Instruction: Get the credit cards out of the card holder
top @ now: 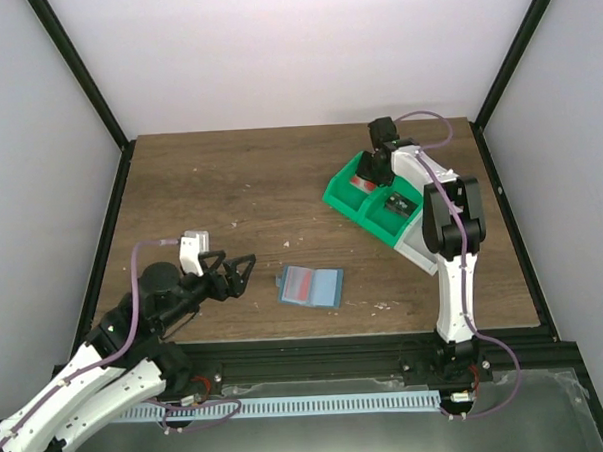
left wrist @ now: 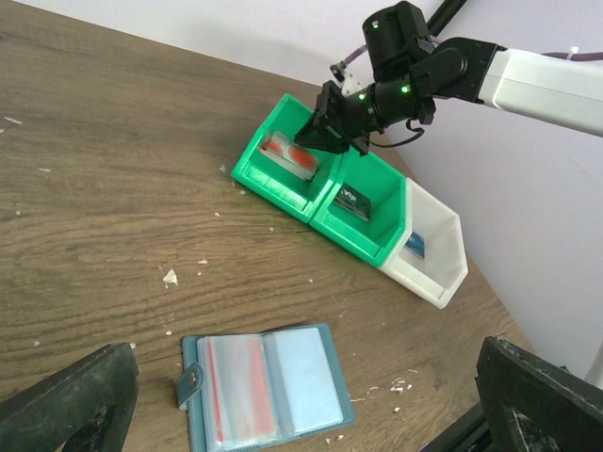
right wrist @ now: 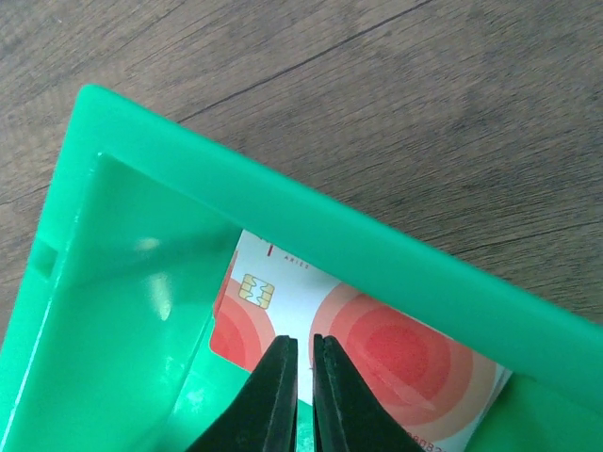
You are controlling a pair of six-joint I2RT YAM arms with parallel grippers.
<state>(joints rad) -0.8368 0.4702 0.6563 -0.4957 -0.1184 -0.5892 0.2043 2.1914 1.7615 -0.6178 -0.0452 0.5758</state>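
This was a robotics lab test cell, not a home or a shop. A scuffed wooden table (top: 230,189) sat boxed in by plain white panels (top: 304,46) set in black frame posts (top: 80,71). A left arm (top: 78,381) and a right arm (top: 452,279), both white and black, were bolted to a dark rail (top: 318,363) at the near edge (purple cables (top: 136,283) looped along them). A slotted cable strip (top: 319,403) ran below, and green-and-white sorting bins (top: 340,199) stood on the tabletop.
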